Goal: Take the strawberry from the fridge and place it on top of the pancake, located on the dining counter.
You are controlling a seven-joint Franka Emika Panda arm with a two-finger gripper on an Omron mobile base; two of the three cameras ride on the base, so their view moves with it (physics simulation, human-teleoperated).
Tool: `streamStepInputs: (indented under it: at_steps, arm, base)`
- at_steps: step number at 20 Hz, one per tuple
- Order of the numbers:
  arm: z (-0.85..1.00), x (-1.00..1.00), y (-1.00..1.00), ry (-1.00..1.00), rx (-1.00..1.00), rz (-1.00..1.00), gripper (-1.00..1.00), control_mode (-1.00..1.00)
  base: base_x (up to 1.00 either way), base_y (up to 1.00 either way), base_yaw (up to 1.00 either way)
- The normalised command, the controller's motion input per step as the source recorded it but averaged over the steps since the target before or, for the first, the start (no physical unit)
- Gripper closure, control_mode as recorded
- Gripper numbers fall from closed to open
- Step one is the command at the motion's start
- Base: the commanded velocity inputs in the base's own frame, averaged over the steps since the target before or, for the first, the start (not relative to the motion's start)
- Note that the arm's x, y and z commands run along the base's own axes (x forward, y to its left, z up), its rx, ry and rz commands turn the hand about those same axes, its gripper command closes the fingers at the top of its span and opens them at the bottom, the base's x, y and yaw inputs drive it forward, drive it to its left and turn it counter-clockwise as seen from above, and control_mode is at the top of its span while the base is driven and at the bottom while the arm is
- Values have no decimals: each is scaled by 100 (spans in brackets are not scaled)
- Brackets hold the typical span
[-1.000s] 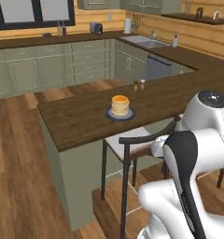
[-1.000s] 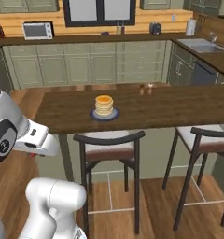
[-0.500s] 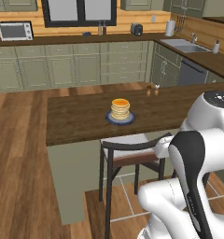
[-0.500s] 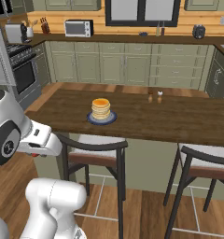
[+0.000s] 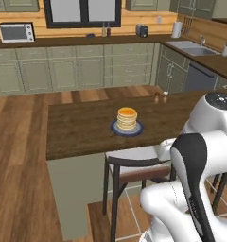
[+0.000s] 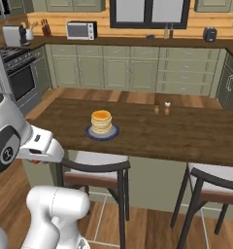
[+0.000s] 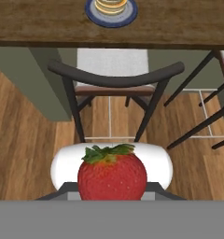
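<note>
Your base has swung round since a moment ago, so the dining counter [image 5: 82,127] now sits squarer in front of you. You are on the carrying step. The gripper [image 7: 112,186] is closed on the strawberry [image 7: 112,175], red and bumpy with green leaves. Next, lift it over the chair [image 7: 116,86] to the pancake [image 6: 101,121], a soft tan stack on a round blue plate [image 6: 102,132] on the dark wood.

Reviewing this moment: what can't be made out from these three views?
- Gripper fingertips: hand view, hidden behind the strawberry, so the grip itself is unseen.
- Pancake: hand view, cut off by the top edge.
- Two small items on the dining counter: right base view, too small to identify.
</note>
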Motion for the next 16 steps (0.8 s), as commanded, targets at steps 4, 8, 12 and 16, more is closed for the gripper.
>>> streamStepInputs:
  at_steps: [4, 8, 12, 16]
  arm:
    - [0, 0, 0, 0, 0, 0, 100, 100]
    - [0, 0, 0, 0, 0, 0, 100, 100]
    - [0, 0, 0, 0, 0, 0, 100, 100]
    - [0, 0, 0, 0, 0, 0, 100, 100]
  base:
    - [54, -15, -5]
    - [44, -34, 0]
    - [40, -45, 0]
    - [1, -17, -3]
